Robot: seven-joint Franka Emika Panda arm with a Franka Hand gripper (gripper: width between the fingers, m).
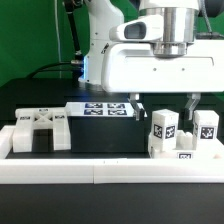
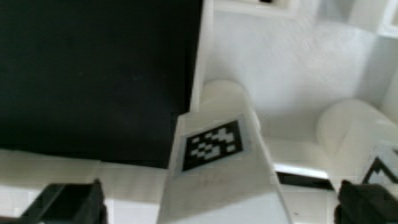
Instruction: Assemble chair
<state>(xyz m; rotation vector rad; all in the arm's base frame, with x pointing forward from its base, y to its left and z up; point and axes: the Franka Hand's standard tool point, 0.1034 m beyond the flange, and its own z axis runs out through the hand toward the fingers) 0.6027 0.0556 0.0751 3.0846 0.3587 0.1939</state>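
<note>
A robot's hand [image 1: 165, 108] hangs open, its two fingers spread either side of an upright white chair post [image 1: 165, 128] without touching it. The post stands on a white base piece near the marker board [image 1: 105, 108]. A second post [image 1: 205, 128] is just beyond it, and a cross-braced frame [image 1: 40, 130] is on the board's opposite side. The post is probably rigid, light and smooth, so its flat sides suit a grip. Its foot is lost against a white rail [image 1: 110, 170].

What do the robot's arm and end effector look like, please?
The glossy white arm has chunky, rounded links. A grey metal cylindrical flange sits above the end effector, whose housing is a wide white box with rounded corners. Two slim grey fingers project from its underside. No logos or lettering can be made out.
</note>
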